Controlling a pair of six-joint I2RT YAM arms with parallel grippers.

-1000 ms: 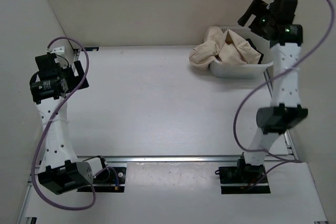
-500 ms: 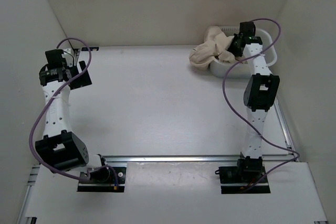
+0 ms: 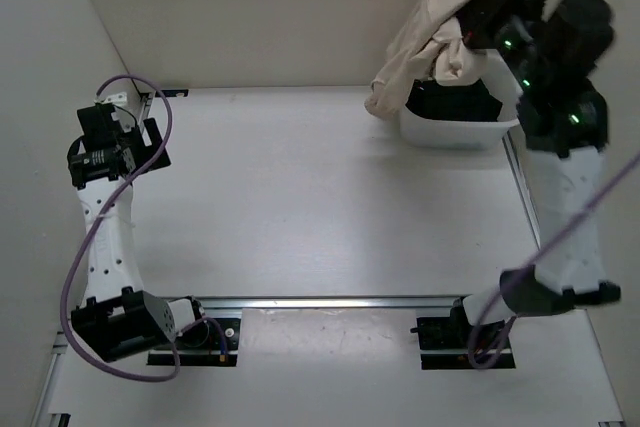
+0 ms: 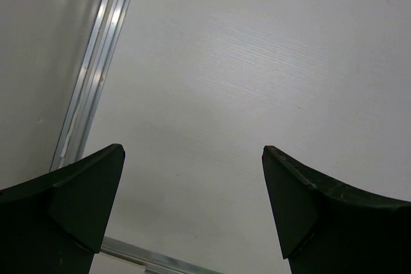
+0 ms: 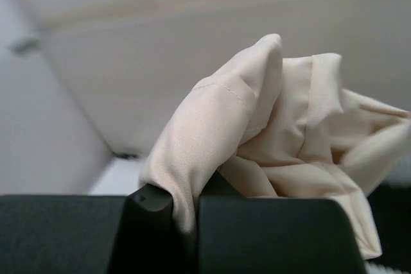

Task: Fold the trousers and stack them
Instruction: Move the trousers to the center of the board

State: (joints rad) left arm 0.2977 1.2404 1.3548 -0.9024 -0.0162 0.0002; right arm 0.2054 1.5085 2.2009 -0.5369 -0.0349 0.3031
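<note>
The beige trousers point(image 3: 425, 32) hang bunched in the air above the white basket point(image 3: 455, 132) at the back right, their lower end still draped over the basket's left rim. My right gripper point(image 3: 470, 22) is raised high and shut on a fold of the trousers point(image 5: 212, 139); the cloth is pinched between the two black fingers point(image 5: 151, 222). My left gripper point(image 3: 140, 142) is over the table's far left, open, with only bare table point(image 4: 212, 94) between its fingers point(image 4: 83, 190).
Dark garments point(image 3: 450, 102) lie inside the basket. A metal rail point(image 4: 96, 75) runs along the left wall. White walls enclose the table at the back and both sides. Another rail point(image 3: 330, 302) crosses in front of the arm bases.
My right gripper went down into the basket, shut on the trousers and rose with them well above the basket. The left arm shifted slightly and stays open.
</note>
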